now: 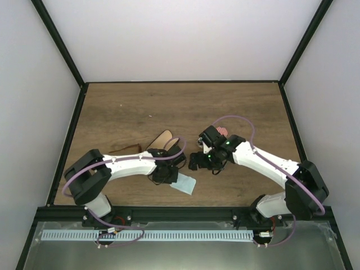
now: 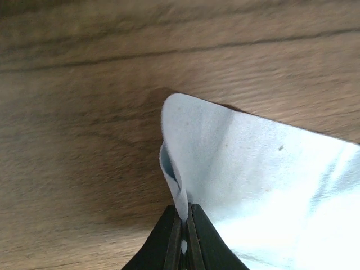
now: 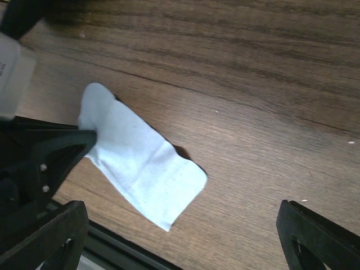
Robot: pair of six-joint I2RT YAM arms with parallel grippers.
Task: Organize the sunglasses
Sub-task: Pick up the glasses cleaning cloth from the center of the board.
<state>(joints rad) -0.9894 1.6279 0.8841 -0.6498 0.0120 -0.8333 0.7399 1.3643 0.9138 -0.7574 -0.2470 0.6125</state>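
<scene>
Left arm (image 1: pixel 129 166) reaches in low toward centre. Left gripper (image 2: pixel 184 212) is pinched tight, fingers (image 2: pixel 166 239) pressed together on a cloth (image 2: pixel 270 169) edge. Right arm (image 1: pixel 264 160) bends inward, and right gripper (image 1: pixel 196 162) tips down just beside its partner, jaws spread wide, holding nothing.

Left end effector (image 1: pixel 170 179) at blue cloth (image 1: pixel 187 184), tan case (image 1: pixel 163 139) just behind, striped case (image 1: pixel 223 131) farther right

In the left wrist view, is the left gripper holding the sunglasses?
No, the left gripper is pinched shut on a lifted edge of the light blue cloth, just above the wooden table.
</scene>
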